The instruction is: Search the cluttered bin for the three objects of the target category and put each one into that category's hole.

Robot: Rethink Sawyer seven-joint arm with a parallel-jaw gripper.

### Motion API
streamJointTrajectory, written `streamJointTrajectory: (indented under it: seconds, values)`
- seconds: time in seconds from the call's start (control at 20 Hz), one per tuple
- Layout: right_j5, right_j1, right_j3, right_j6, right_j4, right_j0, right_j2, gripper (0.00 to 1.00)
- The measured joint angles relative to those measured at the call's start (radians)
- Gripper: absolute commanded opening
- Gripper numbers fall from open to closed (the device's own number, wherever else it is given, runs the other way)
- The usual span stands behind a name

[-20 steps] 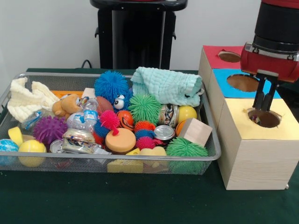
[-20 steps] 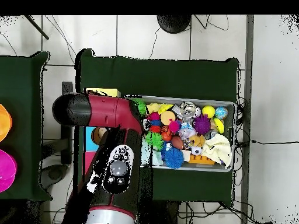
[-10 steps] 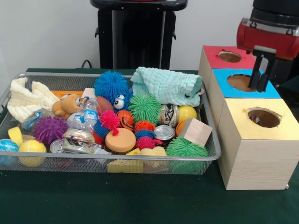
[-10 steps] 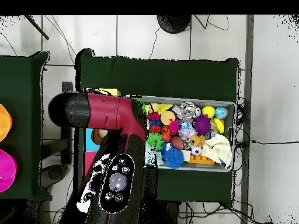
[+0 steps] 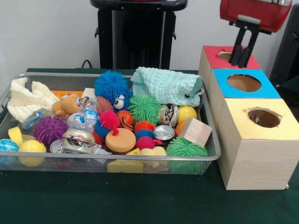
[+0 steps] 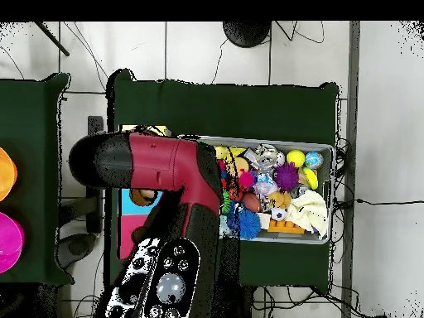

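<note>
My gripper (image 5: 240, 58) hangs high over the red-topped box (image 5: 212, 58), by its hole (image 5: 229, 56). Its dark fingers (image 5: 246, 51) are closed together and hold nothing. Nearer along the same row are the blue-topped box with its hole (image 5: 244, 82) and the yellow-topped box with its hole (image 5: 264, 117). The wire bin (image 5: 117, 160) on the left is piled with spiky balls such as a green one (image 5: 144, 108), small tins (image 5: 164, 132), a wooden block (image 5: 195, 131), smooth balls and cloths. In the overhead view my red arm (image 6: 170, 170) hides the gripper and most of the boxes.
A mint cloth (image 5: 166, 85) lies at the bin's back right, and a cream cloth (image 5: 25, 99) at its back left. A teddy bear (image 5: 67, 105) and a crumpled plastic bottle (image 5: 83, 119) lie among the toys. The bin (image 6: 325, 149) shows to the arm's right in the overhead view.
The gripper has lifted out of the yellow box's hole and travelled up and back, past the blue hole, to above the red box. Nothing in the bin has moved.
</note>
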Motion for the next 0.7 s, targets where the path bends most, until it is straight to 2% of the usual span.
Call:
streamJointTrajectory:
  seconds: [0.55,0.7]
  values:
    - [-0.007,-0.006,0.000,0.000,-0.066,-0.081,0.004,0.00]
    - [-0.035,0.011,0.000,0.000,-0.095,-0.135,0.014,0.00]
